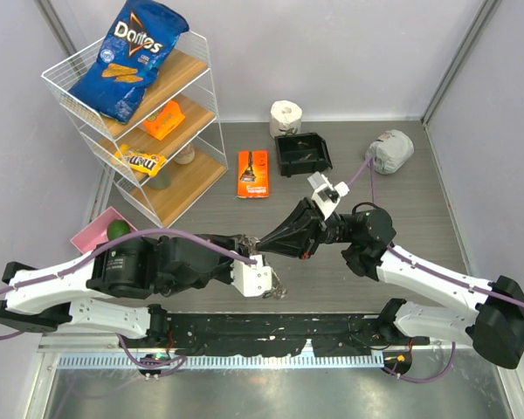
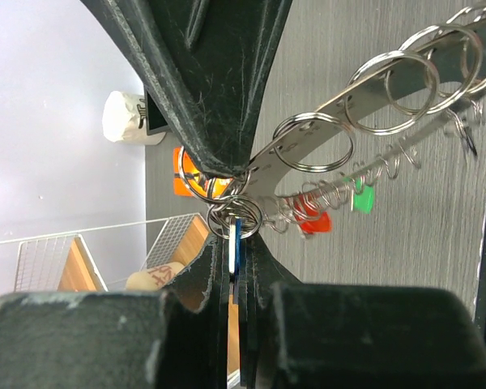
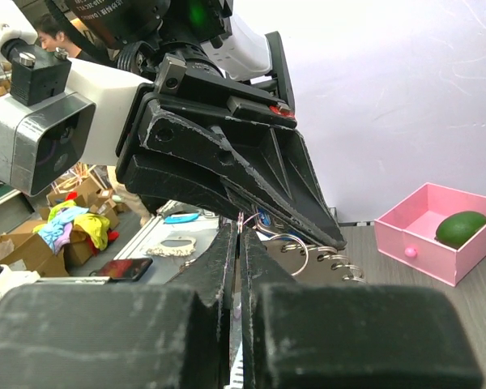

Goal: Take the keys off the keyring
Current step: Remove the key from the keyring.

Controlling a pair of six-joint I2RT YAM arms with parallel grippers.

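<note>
The keyring (image 2: 373, 89) is a curved flat silver band strung with many small split rings, held above the table between both grippers. My left gripper (image 2: 236, 247) is shut on a blue-headed key (image 2: 238, 239) that hangs from a small split ring (image 2: 235, 217). A red key head (image 2: 314, 220) and a green one (image 2: 361, 198) dangle further along. My right gripper (image 3: 241, 231) comes in from the opposite side, shut on a small ring at the band's end. In the top view the two grippers (image 1: 260, 260) (image 1: 266, 244) meet tip to tip, with the keyring (image 1: 277, 286) drooping below.
A wire shelf (image 1: 65, 87) at the back left holds a Doritos bag (image 1: 129, 54) and snacks. A pink tray (image 1: 92, 234) with an avocado is at left. An orange packet (image 1: 252, 173), black bin (image 1: 302, 154), paper roll (image 1: 286, 115) and grey bundle (image 1: 390, 150) stand behind.
</note>
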